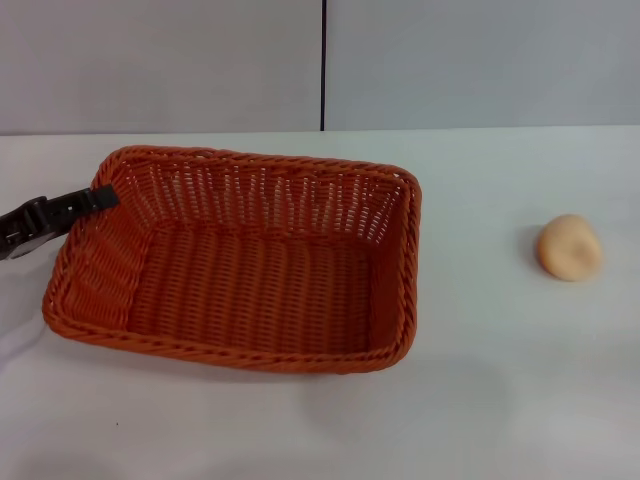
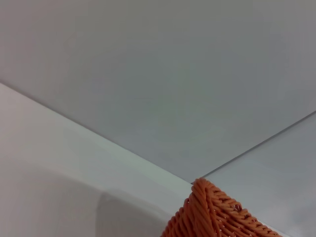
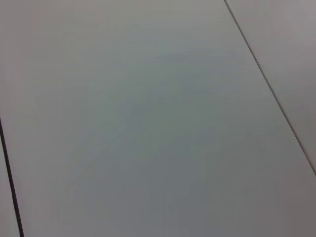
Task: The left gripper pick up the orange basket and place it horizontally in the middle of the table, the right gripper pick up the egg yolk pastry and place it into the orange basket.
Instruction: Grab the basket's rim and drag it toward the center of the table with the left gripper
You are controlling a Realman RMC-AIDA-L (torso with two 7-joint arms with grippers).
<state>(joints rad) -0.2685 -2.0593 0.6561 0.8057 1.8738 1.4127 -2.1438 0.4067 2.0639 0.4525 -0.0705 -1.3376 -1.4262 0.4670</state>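
You've got the left gripper [image 1: 100, 197] right at the far left corner of the orange basket [image 1: 250, 270], its black tips touching the braided rim there; whether it's clamped on that rim or just resting against it, you can't tell from here. The basket lies near the middle of the table [image 1: 500, 400], long axis running across your view and a little skewed. The egg yolk pastry [image 1: 570, 247] sits well apart to the basket's right, so it's the right arm's reach, and that gripper isn't in sight anywhere. The left wrist view gives you only the basket corner [image 2: 217, 212] up close; the right wrist view shows nothing but blank grey panels
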